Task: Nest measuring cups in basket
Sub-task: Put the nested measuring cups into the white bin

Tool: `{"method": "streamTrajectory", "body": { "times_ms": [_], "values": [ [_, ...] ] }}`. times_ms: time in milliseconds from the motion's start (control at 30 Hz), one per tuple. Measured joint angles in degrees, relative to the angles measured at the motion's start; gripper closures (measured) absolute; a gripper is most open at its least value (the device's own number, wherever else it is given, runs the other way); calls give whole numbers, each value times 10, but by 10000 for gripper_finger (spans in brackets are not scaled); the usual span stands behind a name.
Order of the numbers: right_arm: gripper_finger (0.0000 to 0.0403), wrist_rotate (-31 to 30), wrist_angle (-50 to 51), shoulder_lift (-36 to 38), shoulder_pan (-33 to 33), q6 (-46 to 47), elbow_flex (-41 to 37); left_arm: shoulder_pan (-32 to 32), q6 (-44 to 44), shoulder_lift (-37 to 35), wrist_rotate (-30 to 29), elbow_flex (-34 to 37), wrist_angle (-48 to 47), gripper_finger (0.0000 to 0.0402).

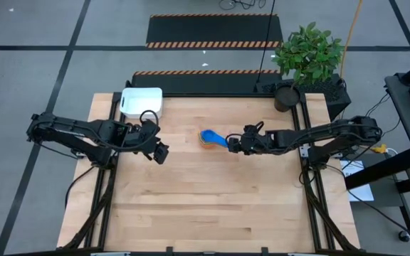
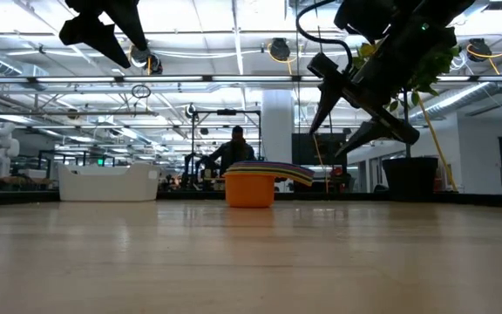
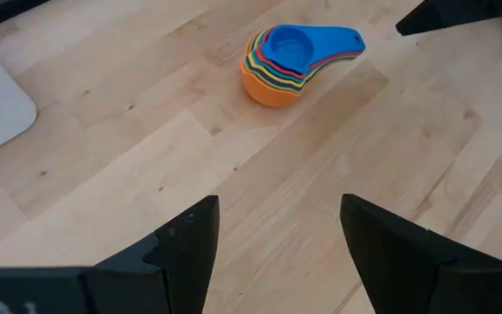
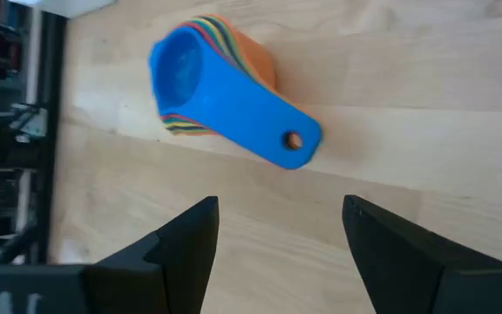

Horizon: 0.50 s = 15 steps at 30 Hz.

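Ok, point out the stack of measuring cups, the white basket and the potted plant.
stack of measuring cups [image 3: 290, 48]: left wrist view, on the top blue cup's bowl.
white basket [image 1: 142, 102]: high view, on its inner floor.
potted plant [image 1: 308, 50]: high view, on its leaves.

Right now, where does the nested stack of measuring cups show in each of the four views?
High view: stack of measuring cups at table centre, just off the right pincer.
Low view: stack mid-picture on the table, white basket to its left.
Left wrist view: stack near the top, centre.
Right wrist view: stack upper centre, blue handle toward the camera.
Shared landmark: the blue top cup.
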State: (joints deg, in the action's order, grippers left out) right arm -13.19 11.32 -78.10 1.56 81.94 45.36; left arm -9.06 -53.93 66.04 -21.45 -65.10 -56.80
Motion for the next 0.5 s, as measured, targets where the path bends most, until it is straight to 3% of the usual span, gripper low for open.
{"method": "streamTrajectory", "body": {
  "times_ms": [200, 500],
  "values": [
    [164, 0, -43, -4, 0, -1, -18, 0, -1, 0, 0, 0, 0, 160],
    [164, -1, -368, -4, 0, 121, -208, 2, 9, 0, 11, 0, 20, 160]
  ]
}}
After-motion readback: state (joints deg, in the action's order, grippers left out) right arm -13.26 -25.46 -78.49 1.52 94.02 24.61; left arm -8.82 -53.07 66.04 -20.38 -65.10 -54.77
